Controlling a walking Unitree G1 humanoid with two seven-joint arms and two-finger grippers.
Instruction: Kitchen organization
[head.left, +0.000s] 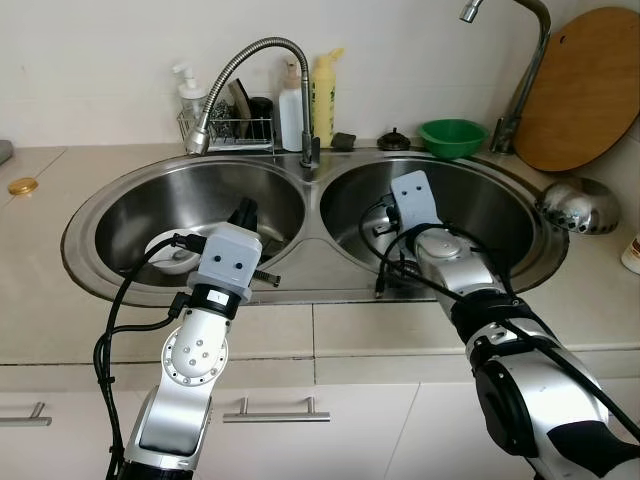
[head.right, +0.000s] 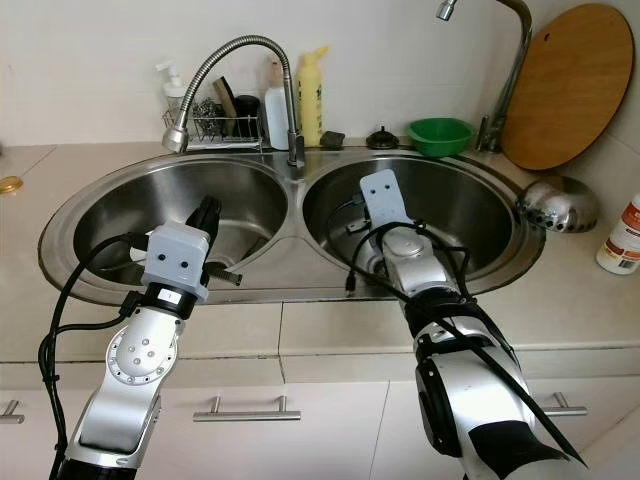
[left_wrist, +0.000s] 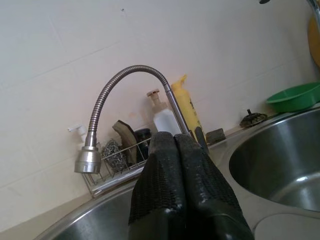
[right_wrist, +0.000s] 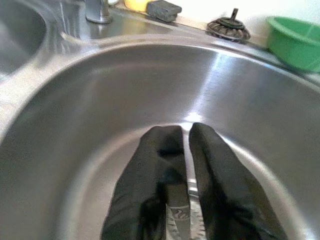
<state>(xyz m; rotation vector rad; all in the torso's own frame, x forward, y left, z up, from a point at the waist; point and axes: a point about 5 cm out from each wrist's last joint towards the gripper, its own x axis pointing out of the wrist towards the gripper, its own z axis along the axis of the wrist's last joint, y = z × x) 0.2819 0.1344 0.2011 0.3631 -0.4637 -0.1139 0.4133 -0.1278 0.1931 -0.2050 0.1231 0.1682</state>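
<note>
Sink (head.left: 330, 245): R gripper (right_wrist: 184, 131) empty.

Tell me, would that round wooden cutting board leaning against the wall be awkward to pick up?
Probably somewhat. The round wooden cutting board looks stiff and solid, so likely heavy rather than floppy. It stands on its edge against the wall, so a nudge might make it roll or slide sideways. Its broad flat face offers little to pinch.

My arms are silver with black joints, looped black cables, grey camera boxes at the wrists, and textured black fingers (left_wrist: 165, 185).
</note>
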